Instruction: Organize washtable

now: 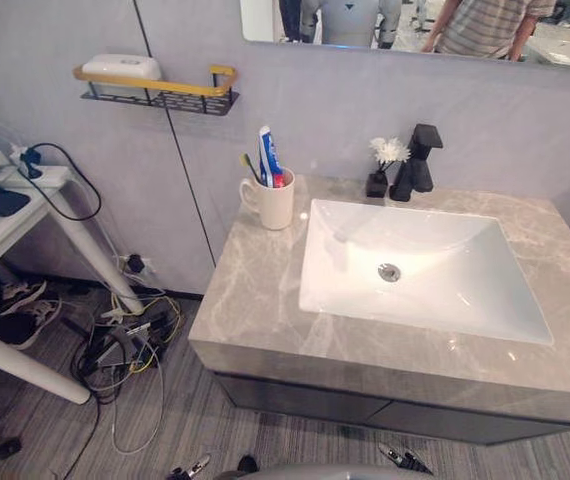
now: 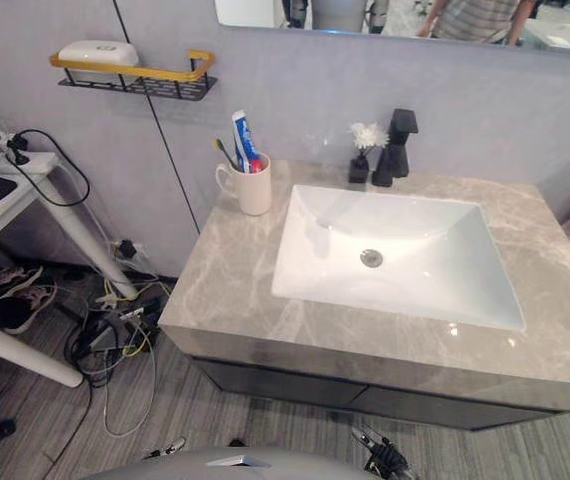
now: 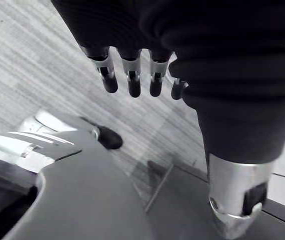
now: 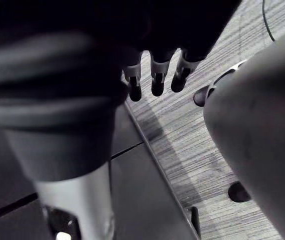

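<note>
the grey marble washtable [image 1: 265, 290] stands against the wall, its white sink [image 1: 445, 250] set toward the right. at the far left corner of the top a cream cup [image 1: 273, 205] stands upright with a toothbrush [image 1: 248, 166] and a toothpaste tube [image 1: 269, 155] in it. behind the sink, a small dark vase of white flowers [image 1: 380, 172] stands just left of the black tap [image 1: 417, 160]. on the wall to the left a shelf [image 1: 155, 90] carries a white soap box [image 1: 121, 66]. the left hand [image 3: 132, 82] and right hand [image 4: 157, 82] hang over the floor, fingers loosely straight, holding nothing.
</note>
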